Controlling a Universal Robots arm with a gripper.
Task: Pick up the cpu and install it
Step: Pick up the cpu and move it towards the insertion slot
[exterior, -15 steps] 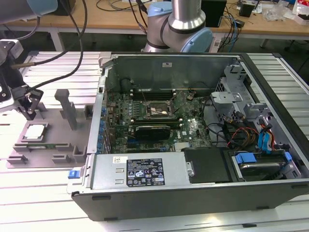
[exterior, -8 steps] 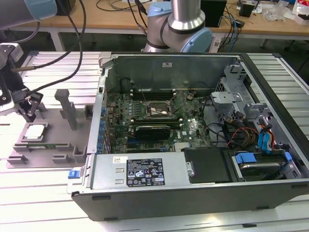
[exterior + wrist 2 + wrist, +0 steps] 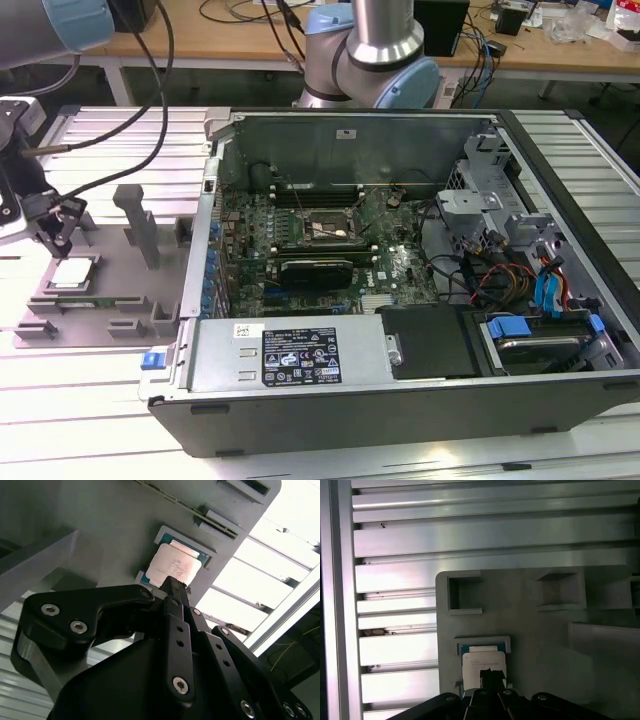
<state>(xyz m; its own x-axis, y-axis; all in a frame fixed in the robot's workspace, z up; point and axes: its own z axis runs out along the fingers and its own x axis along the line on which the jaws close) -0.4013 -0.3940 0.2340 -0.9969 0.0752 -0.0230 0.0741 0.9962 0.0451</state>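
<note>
Across the whole bench a slatted metal table (image 3: 80, 410) is seen, with everything else carried on it. Toward the exterior view's right an open computer case (image 3: 400, 405) is laid on its side, side panel off, with the motherboard (image 3: 400, 265) exposed inside. Behind the case the arm's base (image 3: 375, 50) is mounted, and another arm segment (image 3: 60, 20) is seen at the exterior view's upper left. At the exterior view's left, just beside the case, a grey moulded holder (image 3: 110, 295) is set flat on the table, with upright blocks (image 3: 137, 225) raised from it. On the motherboard the dark socket frame (image 3: 318, 230) is seen, well apart from the holder. The gripper (image 3: 58, 240) is positioned over the holder's end farthest from the case, pointed down. In both wrist views the jaws are seen drawn together into one narrow tip, with nothing clamped between them. The cpu (image 3: 172, 564) is seated in a shallow square pocket (image 3: 485, 641) of the holder, metal top up, not lifted. The gripper tip is lined up over one edge of the cpu; whether contact is made cannot be told
</note>
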